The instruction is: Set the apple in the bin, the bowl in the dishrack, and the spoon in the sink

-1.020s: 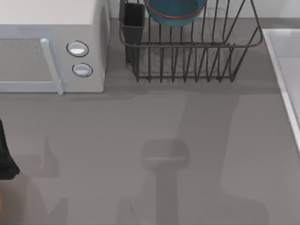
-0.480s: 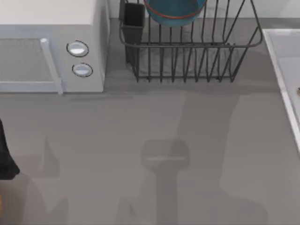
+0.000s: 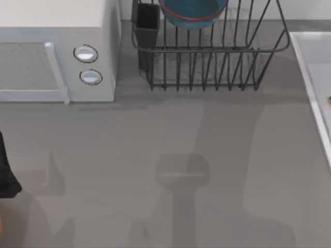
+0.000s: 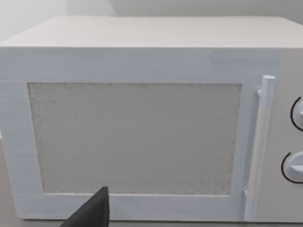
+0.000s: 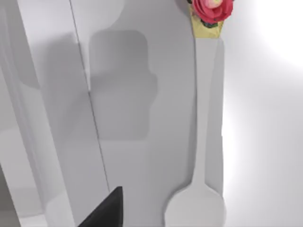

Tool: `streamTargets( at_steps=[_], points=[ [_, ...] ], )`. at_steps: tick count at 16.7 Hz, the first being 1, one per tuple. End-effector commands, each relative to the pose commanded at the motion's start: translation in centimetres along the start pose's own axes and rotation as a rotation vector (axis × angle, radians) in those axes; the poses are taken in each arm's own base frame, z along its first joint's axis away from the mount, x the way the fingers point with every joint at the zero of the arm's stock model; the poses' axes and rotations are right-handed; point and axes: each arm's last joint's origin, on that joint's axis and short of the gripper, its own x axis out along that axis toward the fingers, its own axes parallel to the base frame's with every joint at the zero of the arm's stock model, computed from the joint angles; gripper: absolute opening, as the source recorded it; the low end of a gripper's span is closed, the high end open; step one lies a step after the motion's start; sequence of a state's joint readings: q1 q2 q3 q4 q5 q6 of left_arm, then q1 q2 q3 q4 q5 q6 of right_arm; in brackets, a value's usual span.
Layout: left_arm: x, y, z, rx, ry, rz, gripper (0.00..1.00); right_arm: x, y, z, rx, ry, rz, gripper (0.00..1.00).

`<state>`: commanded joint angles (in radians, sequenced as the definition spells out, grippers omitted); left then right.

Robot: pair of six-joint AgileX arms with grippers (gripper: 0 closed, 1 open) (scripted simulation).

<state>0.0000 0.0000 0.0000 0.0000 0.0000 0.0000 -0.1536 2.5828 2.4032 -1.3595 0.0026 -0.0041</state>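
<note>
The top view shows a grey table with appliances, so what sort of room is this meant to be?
Most likely a mock kitchen counter: a white microwave, a wire dishrack holding a blue bowl, and a sink at the right edge.

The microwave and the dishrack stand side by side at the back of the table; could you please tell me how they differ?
The microwave is a white closed box with solid walls, while the dishrack is an open frame of dark wire bars. The microwave carries two round knobs and a door handle; the dishrack has a dark utensil cup at its corner. The dishrack holds the bowl; nothing rests on the microwave. Both stand on the grey table.
</note>
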Motion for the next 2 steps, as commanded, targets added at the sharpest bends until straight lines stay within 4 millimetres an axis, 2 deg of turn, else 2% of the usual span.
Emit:
streamTargets(
  at_steps=[2],
  points=[
    [0.00, 0.00, 0.00, 0.000, 0.000, 0.000, 1.00, 0.00, 0.00, 0.00, 0.000, 0.000, 0.000, 1.00]
  ],
)
